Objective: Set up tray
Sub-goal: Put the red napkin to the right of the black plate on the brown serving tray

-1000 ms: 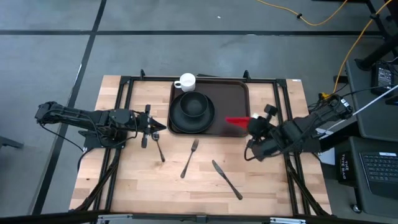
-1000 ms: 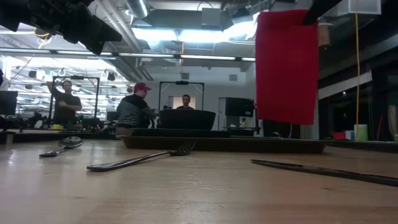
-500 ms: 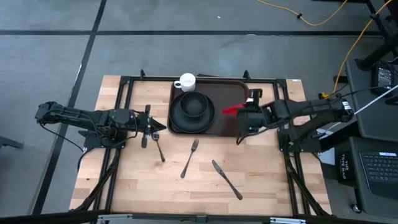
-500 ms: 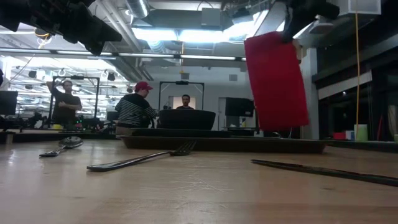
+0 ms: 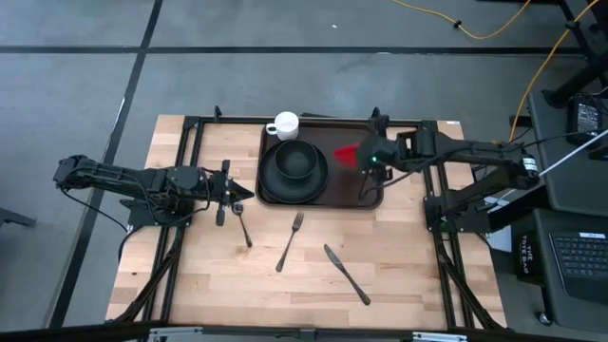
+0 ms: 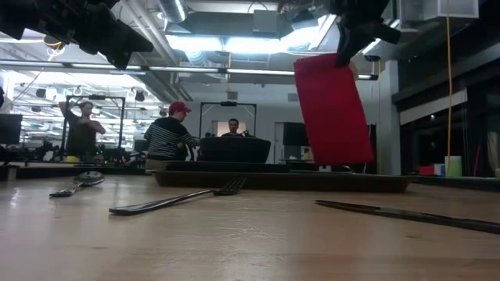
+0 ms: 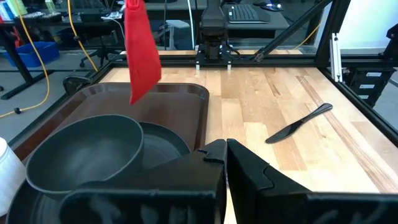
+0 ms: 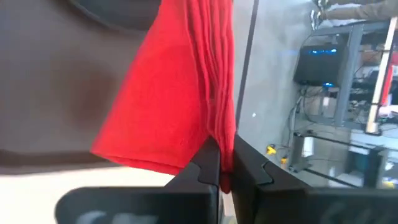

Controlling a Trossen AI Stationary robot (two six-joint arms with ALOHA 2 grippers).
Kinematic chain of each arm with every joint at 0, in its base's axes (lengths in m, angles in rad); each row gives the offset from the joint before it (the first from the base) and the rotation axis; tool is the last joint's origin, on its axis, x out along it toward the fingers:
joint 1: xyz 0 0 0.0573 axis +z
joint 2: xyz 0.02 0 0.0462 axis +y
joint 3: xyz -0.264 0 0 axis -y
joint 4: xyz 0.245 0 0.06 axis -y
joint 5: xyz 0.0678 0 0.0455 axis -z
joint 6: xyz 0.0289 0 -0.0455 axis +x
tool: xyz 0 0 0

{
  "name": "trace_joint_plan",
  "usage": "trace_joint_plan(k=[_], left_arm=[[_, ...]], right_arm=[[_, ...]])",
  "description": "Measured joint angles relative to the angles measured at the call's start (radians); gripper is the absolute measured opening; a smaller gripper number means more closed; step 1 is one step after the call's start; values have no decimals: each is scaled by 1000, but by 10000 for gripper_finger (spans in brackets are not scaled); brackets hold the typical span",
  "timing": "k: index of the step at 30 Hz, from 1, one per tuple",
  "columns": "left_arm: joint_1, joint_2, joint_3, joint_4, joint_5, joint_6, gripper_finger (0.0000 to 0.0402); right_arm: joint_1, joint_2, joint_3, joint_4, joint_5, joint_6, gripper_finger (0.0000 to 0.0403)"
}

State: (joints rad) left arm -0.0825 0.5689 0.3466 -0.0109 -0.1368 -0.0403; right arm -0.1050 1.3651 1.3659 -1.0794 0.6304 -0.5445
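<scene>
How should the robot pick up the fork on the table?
Grip the fork across its thin handle, coming straight down from above. It lies flat on the wooden table, apart from the knife and spoon, so fingers fit either side.

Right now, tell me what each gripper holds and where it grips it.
The right gripper pinches a folded red napkin by its top edge, hanging above the tray. The left gripper holds nothing.
</scene>
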Motion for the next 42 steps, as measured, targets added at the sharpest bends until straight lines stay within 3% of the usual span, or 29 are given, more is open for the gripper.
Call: trace_joint_plan(k=[10, 18, 25, 37, 42], left_arm=[[0, 0, 0, 0, 0, 1, 6], [0, 0, 0, 0, 0, 0, 6], [0, 0, 0, 0, 0, 0, 6], [0, 0, 0, 0, 0, 1, 6], [0, 0, 0, 0, 0, 0, 6]], right_arm=[[-133, 0, 0, 107, -100, -203, 17], [-225, 0, -1, 155, -119, -362, 17], [-323, 14, -1, 178, -292, -382, 17], [-429, 137, -2, 308, -293, -535, 17], [-438, 192, -2, 268, -292, -541, 17]])
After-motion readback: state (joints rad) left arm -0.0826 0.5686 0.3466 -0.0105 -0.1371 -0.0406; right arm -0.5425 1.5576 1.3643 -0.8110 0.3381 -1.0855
